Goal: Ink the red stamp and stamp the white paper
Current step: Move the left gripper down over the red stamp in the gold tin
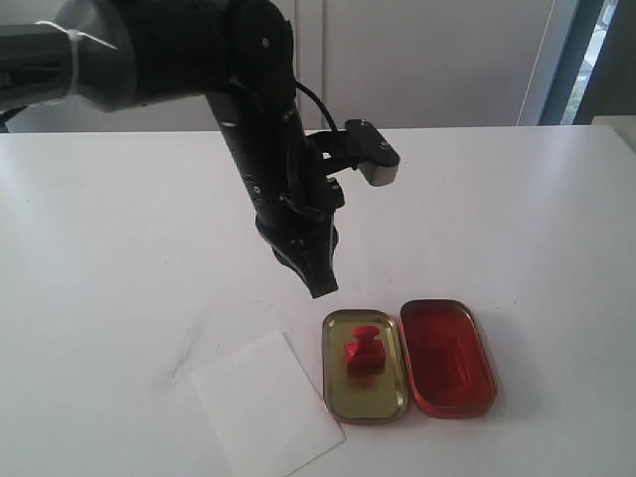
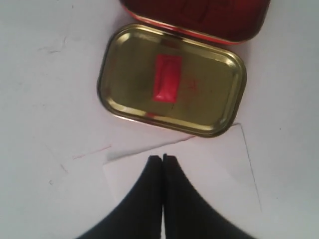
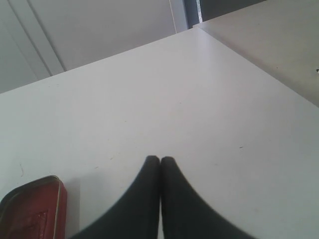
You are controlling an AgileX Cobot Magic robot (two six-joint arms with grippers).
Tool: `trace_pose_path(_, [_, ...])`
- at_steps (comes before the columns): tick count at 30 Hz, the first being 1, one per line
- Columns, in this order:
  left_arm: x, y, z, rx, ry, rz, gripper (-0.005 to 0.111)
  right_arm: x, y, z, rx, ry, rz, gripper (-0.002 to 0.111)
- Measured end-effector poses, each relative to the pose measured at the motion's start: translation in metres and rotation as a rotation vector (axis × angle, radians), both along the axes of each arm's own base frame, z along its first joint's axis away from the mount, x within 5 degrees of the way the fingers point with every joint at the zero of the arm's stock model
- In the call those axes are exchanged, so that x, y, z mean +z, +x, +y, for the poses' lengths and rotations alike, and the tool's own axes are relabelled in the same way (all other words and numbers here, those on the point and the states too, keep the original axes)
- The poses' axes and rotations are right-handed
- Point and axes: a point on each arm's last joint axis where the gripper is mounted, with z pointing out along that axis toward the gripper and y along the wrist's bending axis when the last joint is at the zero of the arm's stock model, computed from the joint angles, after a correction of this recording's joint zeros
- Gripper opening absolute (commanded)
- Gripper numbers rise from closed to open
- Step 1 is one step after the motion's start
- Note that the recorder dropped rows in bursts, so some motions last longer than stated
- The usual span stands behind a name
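The red stamp [image 1: 363, 355] stands upright inside the gold-coloured tin lid [image 1: 336, 383]; the left wrist view shows the stamp [image 2: 167, 78] from above. The white paper [image 1: 266, 402] lies flat just left of the lid, and its corner [image 2: 219, 159] reaches under the lid's edge. My left gripper [image 1: 323, 288] hangs point-down above the table, a little up and left of the lid, shut and holding nothing; its tips [image 2: 162, 158] are over the paper. My right gripper [image 3: 160, 160] is shut and empty over bare table; the exterior view does not show it.
The open red ink pad tin [image 1: 447, 358] sits right beside the lid, touching it, and shows in the wrist views [image 2: 199, 15] [image 3: 32, 209]. The white table [image 1: 119, 248] stretches wide to the left and behind. A second surface [image 3: 279, 45] adjoins the table's far edge.
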Motion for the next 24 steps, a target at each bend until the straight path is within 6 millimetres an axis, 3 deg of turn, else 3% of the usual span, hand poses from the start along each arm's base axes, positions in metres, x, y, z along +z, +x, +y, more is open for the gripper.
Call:
trace_pose_path(12, [-0.024, -0.009, -0.045, -0.164, 0.017, 0.036, 0.000, 0.000, 0.000, 0.000, 0.000, 0.000, 0.000, 0.000])
trace_pose_path(24, [-0.046, -0.018, -0.057, -0.227, 0.141, -0.021, 0.000, 0.000, 0.000, 0.000, 0.000, 0.000, 0.000, 0.000])
